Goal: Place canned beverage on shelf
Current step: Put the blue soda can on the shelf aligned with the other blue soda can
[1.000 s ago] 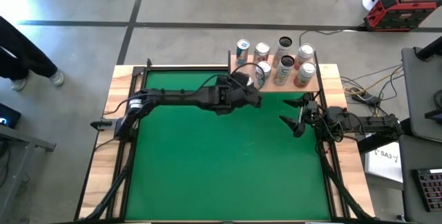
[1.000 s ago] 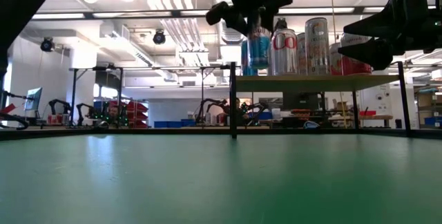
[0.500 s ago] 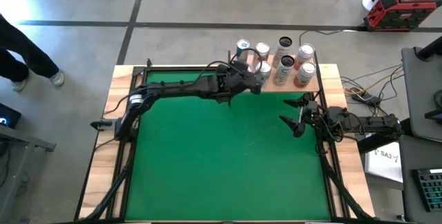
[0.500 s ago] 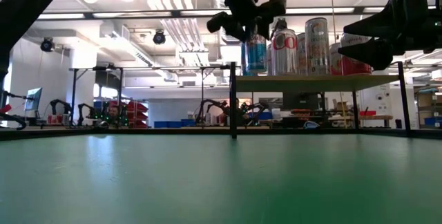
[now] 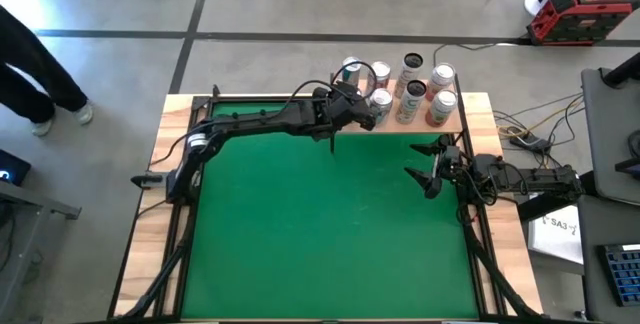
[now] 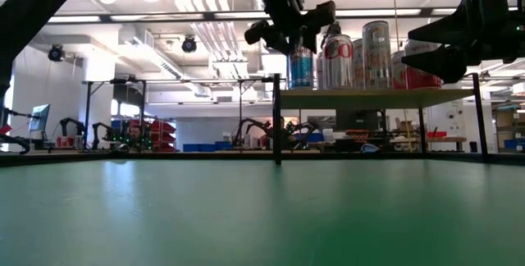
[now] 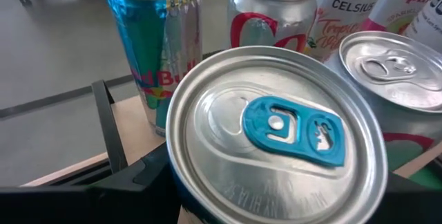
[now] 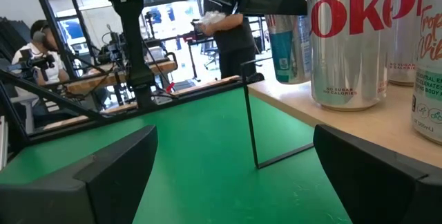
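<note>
Left gripper (image 5: 352, 105) hides most of its can (image 7: 276, 144). Labels on rear cans (image 5: 440, 72) are too small to read overhead.

Slim blue-and-silver can (image 7: 276, 148), upright, silver top with blue pull tab, clamped in left gripper (image 5: 352, 104) over near-left corner of shelf (image 5: 466, 114). Pale-wood board on thin black posts at table's far right, already carrying other upright cans (image 5: 412, 89) in two rows.

Left pincer (image 5: 352, 102) clamped, right pincer (image 5: 428, 167) agape.
</note>
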Motion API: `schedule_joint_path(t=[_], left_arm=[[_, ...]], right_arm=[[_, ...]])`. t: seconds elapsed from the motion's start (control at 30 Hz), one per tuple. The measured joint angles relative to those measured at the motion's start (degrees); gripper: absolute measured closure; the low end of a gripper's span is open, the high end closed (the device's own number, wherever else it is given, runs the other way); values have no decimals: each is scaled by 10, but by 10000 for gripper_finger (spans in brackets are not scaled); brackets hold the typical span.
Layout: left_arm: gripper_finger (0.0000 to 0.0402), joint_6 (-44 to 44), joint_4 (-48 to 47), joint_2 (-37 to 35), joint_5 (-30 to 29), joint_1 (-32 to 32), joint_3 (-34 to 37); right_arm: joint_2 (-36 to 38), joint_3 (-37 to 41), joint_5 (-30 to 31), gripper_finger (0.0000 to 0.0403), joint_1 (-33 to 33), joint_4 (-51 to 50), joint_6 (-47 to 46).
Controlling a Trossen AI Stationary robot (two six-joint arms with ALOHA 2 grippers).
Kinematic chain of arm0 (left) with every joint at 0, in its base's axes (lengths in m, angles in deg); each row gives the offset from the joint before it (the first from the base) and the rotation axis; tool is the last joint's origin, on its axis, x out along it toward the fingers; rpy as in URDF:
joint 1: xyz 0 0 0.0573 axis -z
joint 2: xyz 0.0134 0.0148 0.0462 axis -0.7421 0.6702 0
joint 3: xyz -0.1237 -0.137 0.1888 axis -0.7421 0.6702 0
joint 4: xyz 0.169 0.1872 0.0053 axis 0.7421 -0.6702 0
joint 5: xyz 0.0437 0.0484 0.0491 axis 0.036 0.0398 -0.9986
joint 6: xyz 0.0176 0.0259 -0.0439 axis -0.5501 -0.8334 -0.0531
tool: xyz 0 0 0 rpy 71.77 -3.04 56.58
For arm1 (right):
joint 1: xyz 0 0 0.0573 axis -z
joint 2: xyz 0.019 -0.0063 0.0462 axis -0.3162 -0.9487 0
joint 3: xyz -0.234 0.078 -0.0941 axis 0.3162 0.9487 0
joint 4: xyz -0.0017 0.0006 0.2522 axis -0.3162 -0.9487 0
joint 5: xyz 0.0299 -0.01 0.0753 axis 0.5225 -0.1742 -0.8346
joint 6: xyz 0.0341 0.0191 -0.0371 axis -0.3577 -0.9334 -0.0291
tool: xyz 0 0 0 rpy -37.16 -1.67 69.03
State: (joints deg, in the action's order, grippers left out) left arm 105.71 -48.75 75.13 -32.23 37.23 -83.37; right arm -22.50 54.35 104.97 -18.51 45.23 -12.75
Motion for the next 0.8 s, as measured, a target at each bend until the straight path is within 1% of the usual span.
schedule_joint_path(t=[0.23,0.47,0.8], left_arm=[[176,0,-10,1,1,-3,0],[176,0,5,12,6,-9,0],[174,0,3,12,14,-10,0]], right_arm=[[0,0,0,23,0,0,0],[0,0,0,23,0,0,0],[0,0,0,23,0,0,0]])
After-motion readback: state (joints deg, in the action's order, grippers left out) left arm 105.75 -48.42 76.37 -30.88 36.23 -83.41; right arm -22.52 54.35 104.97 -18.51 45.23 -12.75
